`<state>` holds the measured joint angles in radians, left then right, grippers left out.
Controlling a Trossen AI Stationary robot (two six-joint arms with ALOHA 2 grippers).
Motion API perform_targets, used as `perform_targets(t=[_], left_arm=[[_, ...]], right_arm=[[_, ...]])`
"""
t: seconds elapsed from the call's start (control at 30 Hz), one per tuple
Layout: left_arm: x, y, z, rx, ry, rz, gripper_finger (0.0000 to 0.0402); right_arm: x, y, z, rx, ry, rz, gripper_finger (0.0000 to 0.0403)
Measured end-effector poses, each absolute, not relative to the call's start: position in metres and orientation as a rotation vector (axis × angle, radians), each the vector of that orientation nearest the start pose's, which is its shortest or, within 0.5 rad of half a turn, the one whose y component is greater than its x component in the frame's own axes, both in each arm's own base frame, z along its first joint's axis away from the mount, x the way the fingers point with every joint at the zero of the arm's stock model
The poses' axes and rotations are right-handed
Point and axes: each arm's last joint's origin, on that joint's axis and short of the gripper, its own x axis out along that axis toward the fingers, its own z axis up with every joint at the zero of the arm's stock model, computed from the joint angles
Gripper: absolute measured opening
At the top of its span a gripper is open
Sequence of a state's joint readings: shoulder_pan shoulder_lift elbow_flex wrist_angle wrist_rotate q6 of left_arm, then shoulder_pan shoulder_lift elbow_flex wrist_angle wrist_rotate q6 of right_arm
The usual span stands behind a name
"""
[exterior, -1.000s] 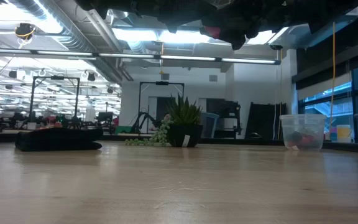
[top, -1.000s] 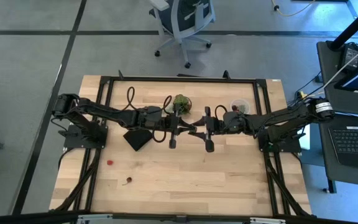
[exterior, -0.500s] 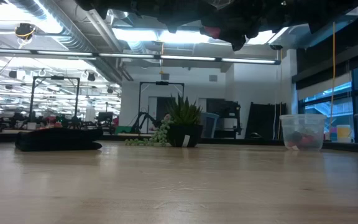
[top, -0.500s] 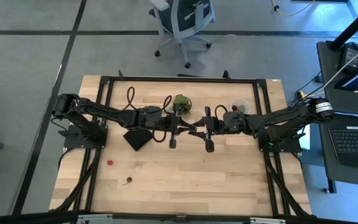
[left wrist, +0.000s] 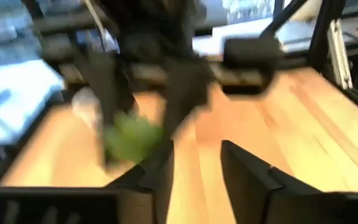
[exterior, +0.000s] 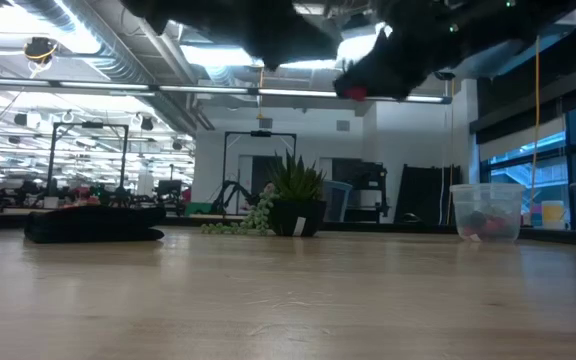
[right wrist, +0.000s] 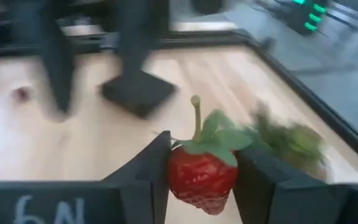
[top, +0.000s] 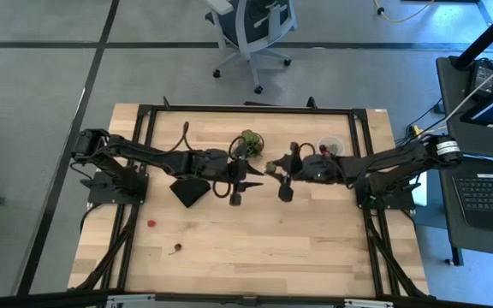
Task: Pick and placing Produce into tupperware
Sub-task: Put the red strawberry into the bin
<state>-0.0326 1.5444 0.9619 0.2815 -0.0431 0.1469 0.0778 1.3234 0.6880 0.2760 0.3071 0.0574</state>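
Right gripper point(right wrist: 201, 177) clamped on strawberry point(right wrist: 202, 176) (fingers bear on its sides only); left gripper point(left wrist: 194, 165) apart, empty. Risk: berry slipping before reaching tupperware point(top: 329, 146).

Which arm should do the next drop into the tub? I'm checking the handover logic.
The right. Its gripper already has its fingers shut on a strawberry, and it sits nearer the tupperware. The left gripper is open and empty.
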Motion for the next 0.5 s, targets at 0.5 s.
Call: perform_targets(t=[0.5], left_arm=[[0.321, -0.002, 0.22, -0.063, 0.724, 0.091, 0.0185]], right_arm=[[0.2, -0.064, 0.269, 0.434, 0.703, -0.765, 0.0134]])
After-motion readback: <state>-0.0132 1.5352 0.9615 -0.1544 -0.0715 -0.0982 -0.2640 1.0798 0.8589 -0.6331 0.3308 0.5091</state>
